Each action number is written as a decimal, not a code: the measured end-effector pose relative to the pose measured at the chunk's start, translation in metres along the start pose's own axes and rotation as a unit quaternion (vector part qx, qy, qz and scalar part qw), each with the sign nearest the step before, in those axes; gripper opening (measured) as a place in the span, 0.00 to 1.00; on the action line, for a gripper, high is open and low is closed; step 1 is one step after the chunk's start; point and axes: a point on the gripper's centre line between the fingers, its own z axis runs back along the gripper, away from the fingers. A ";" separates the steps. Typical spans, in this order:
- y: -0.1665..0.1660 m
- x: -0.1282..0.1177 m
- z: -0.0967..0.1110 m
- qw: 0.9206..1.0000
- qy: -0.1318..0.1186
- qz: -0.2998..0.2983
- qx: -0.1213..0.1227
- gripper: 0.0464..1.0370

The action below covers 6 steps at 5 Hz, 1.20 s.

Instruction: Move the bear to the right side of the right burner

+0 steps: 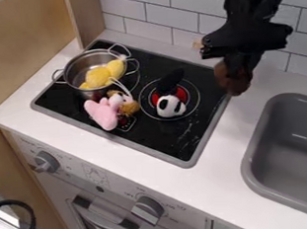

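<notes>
- What looks like the brown bear (233, 77) is held by the gripper (241, 62), closed around it, to the right of the right burner (190, 103).
- The panda (170, 106) is set on that burner.
- The sideways carry is judged nearly done; whether the brown bear is supported from below cannot be told.
- Lowering, if needed, and release are left.
</notes>
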 end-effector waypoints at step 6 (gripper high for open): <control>0.031 -0.018 -0.012 1.000 0.022 -0.005 -0.007 0.59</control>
